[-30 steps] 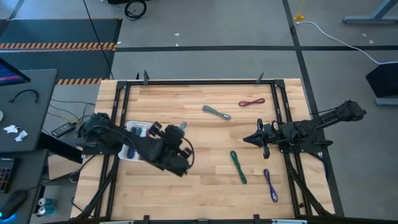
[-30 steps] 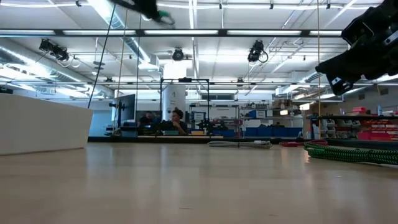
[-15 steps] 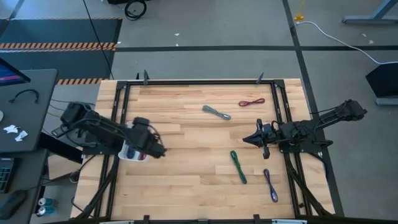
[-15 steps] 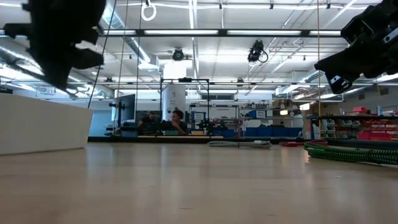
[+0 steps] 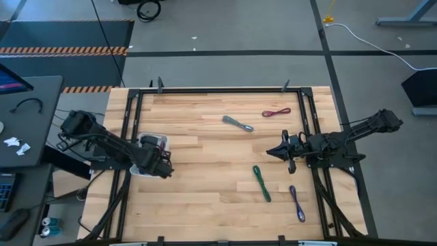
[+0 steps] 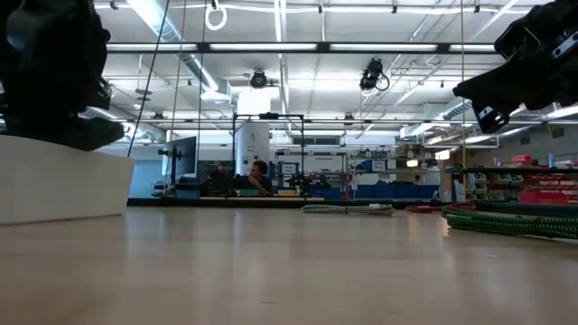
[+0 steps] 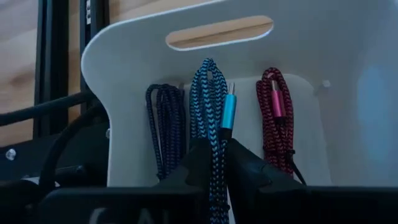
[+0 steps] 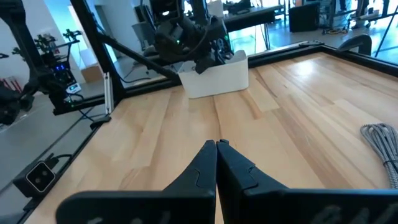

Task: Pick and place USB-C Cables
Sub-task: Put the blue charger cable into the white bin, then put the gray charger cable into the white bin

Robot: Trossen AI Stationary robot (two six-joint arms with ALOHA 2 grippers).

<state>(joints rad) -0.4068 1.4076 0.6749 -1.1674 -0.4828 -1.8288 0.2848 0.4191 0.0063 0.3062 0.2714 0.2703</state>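
My left gripper (image 5: 157, 162) is down inside the white tray (image 5: 151, 140) at the table's left side, shut on a teal braided USB-C cable (image 7: 211, 93). That cable sits between a navy cable (image 7: 165, 124) and a red cable (image 7: 277, 118) in the tray. On the table lie a grey cable (image 5: 237, 123), a maroon one (image 5: 276, 112), a green one (image 5: 261, 183) and a purple one (image 5: 297, 203). My right gripper (image 5: 270, 152) hovers shut above the table's right half, touching nothing. My left gripper pinches the teal cable bundle between its two fingers (image 7: 196, 158), just below the teal connector (image 7: 229, 112). The fingers come from above, pointing down into the tray. The bundle's looped far end (image 7: 208, 65) lies on the tray floor beside the navy and red cables.
The tray's wall (image 6: 54, 185) stands tall at the left in the low view, and its slotted handle (image 7: 217, 31) rises beyond the cables. Black frame rails (image 5: 130, 116) border the table. Bare wood lies between the tray and the loose cables.
My left gripper, carrying the teal cable, has travelled from the table's middle toward the left edge and come down into the white tray. The cable now lies among the others in the tray. My right arm has kept still.
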